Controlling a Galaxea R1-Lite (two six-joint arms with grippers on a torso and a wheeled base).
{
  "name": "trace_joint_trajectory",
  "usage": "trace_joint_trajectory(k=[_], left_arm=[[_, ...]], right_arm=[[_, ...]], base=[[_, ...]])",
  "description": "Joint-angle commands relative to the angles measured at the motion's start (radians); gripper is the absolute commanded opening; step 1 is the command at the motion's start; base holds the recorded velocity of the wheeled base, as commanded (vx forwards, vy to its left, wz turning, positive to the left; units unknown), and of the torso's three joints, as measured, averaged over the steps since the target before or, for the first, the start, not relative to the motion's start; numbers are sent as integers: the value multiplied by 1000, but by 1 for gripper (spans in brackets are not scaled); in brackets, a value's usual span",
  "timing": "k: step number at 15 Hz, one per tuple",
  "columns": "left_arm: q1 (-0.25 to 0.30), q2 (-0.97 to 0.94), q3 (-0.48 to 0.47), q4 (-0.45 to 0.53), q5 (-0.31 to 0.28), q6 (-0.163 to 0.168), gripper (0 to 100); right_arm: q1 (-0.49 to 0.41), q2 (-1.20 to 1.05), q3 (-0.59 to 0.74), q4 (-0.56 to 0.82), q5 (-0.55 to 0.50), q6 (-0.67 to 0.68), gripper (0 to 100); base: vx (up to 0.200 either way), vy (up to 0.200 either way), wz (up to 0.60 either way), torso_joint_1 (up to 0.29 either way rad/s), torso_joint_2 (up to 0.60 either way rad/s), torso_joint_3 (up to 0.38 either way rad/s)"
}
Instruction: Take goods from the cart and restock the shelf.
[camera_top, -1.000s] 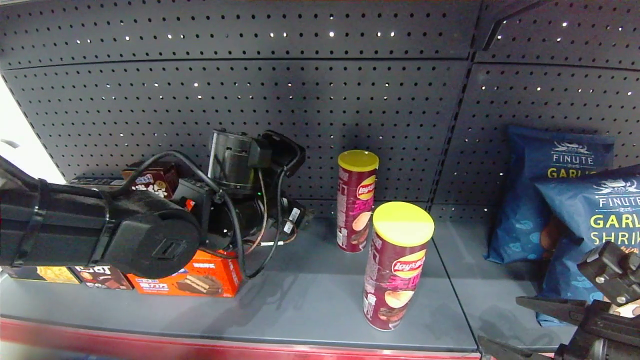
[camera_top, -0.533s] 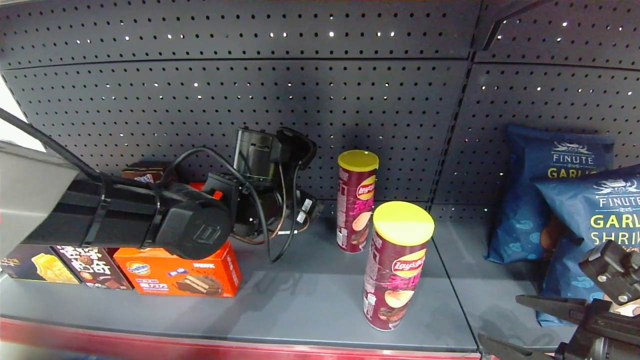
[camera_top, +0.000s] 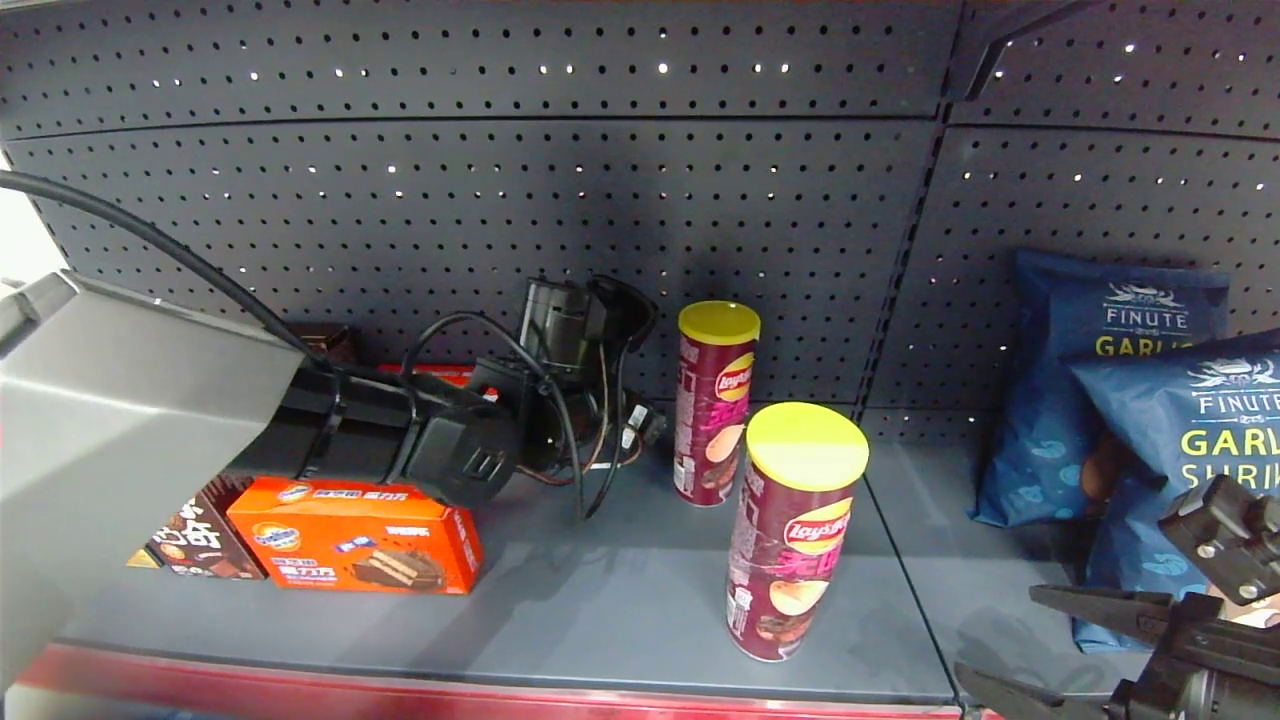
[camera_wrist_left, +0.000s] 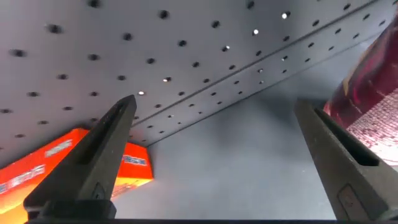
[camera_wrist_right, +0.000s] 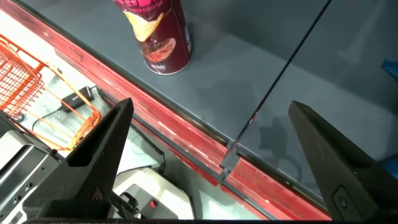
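Two maroon chip cans with yellow lids stand upright on the grey shelf (camera_top: 600, 600): one at the back (camera_top: 715, 400), one nearer the front (camera_top: 795, 530). My left arm's wrist (camera_top: 560, 400) lies low over the shelf, just left of the rear can. The left gripper (camera_wrist_left: 214, 106) is open and holds nothing; it faces the pegboard back wall, with an orange box (camera_wrist_left: 56, 162) on one side and the maroon can (camera_wrist_left: 373, 99) on the other. My right gripper (camera_top: 1000, 635) hangs open and empty off the shelf's front right corner, with the front can (camera_wrist_right: 155, 31) beyond it.
An orange biscuit box (camera_top: 355, 535) and a dark box (camera_top: 195, 545) lie at the shelf's front left, more boxes behind my arm. Blue snack bags (camera_top: 1100, 380) lean in the right bay. A red strip (camera_top: 400, 690) edges the shelf. An orange wire cart (camera_wrist_right: 37, 81) stands below.
My left arm has slid right and deeper into the shelf, its wrist ending close to the rear can. The right gripper has barely moved.
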Motion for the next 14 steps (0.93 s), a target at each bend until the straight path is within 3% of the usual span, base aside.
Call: trace_joint_trajectory(k=[1,10,14], left_arm=[[-3,22,-9,-1,0,1,100],[-29,46,-25,-1,-1,-1,100],[-25,45,-14,-1,-1,-16,100]], right_arm=[[0,1,1,-1,0,0,100],[0,1,2,-1,0,0,100],[0,-2,4,-1,0,0,100]], base=[[0,0,0,0,0,0],[0,0,0,0,0,0],[0,0,0,0,0,0]])
